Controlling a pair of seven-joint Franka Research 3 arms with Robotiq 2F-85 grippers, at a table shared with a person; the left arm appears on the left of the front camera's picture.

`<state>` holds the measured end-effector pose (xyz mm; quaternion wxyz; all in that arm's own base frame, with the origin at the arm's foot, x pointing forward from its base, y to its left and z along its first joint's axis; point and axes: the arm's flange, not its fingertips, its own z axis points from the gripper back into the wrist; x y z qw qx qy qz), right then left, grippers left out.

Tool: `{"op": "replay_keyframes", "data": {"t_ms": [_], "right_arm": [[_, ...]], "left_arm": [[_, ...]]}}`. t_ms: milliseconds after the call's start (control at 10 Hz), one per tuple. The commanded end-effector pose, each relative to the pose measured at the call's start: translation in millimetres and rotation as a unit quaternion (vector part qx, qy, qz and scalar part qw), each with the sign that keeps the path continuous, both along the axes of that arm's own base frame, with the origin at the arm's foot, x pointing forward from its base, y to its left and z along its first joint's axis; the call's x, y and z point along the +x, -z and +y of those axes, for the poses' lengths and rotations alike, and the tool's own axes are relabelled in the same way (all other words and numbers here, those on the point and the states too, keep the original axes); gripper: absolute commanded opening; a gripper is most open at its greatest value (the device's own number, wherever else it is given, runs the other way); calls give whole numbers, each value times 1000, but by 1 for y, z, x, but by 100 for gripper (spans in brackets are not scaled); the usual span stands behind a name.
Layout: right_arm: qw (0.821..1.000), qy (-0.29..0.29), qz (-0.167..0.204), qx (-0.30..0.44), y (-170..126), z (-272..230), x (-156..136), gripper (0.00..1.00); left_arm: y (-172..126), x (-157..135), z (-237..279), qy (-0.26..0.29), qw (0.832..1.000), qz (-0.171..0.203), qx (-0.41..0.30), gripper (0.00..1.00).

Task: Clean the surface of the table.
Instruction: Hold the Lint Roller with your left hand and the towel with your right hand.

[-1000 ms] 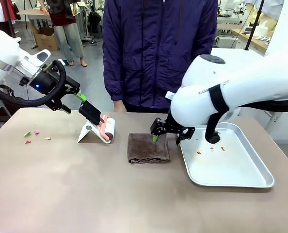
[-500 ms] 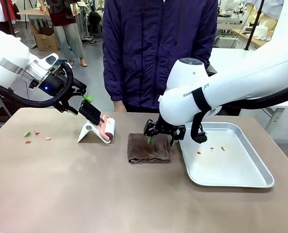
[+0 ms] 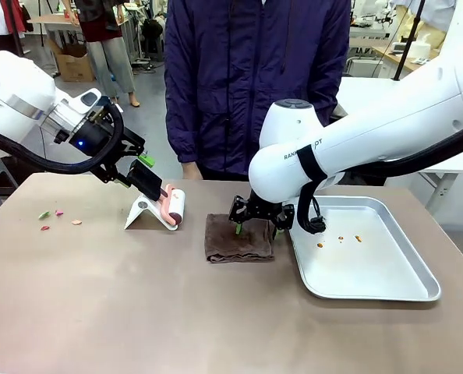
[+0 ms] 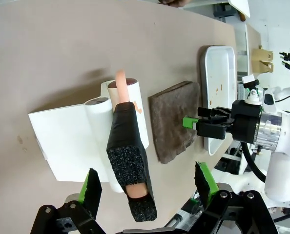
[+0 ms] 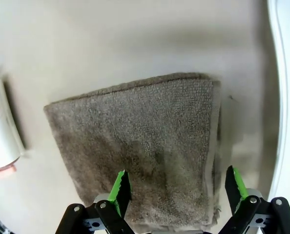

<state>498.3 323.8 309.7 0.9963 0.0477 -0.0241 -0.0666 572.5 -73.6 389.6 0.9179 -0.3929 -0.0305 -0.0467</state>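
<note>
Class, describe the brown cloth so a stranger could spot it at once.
Start at the wide taupe table. Near its middle, between the silver tray and the white lint roller, lies the cloth. It alone is dark brown, folded, fuzzy.

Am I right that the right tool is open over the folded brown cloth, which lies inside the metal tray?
Not quite: the cloth lies on the table beside the tray, as the front view shows; the right tool is open over it.

The wide matte taupe table (image 3: pixel 138 312) bears small coloured scraps (image 3: pixel 57 217) at its left end.
</note>
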Motion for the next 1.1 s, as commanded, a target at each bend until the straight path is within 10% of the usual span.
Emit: {"op": "replay_keyframes", "data": {"t_ms": [0, 500, 600, 700, 800, 900, 1000], "right_arm": [[999, 21, -5, -24, -1, 9, 4, 100], [999, 23, -2, -25, 7, 8, 10, 100], [1000, 19, 2, -23, 7, 7, 9, 100], [1000, 17, 12, -19, 8, 7, 10, 40], [1000, 14, 14, -19, 9, 7, 10, 40], [1000, 12, 15, -19, 9, 6, 10, 0], [1000, 9, 16, -17, 10, 6, 9, 36]], "left_arm": [[-3, 5, 4, 4, 1000, 5, -6, 100], [-1, 5, 4, 9, 1000, 7, -2, 100], [-1, 5, 4, 8, 1000, 6, -1, 47], [0, 4, 5, 11, 1000, 6, 0, 40], [0, 4, 5, 12, 1000, 6, 0, 0], [-1, 4, 4, 12, 1000, 4, -1, 0], [-1, 4, 4, 11, 1000, 2, -2, 0]]}}
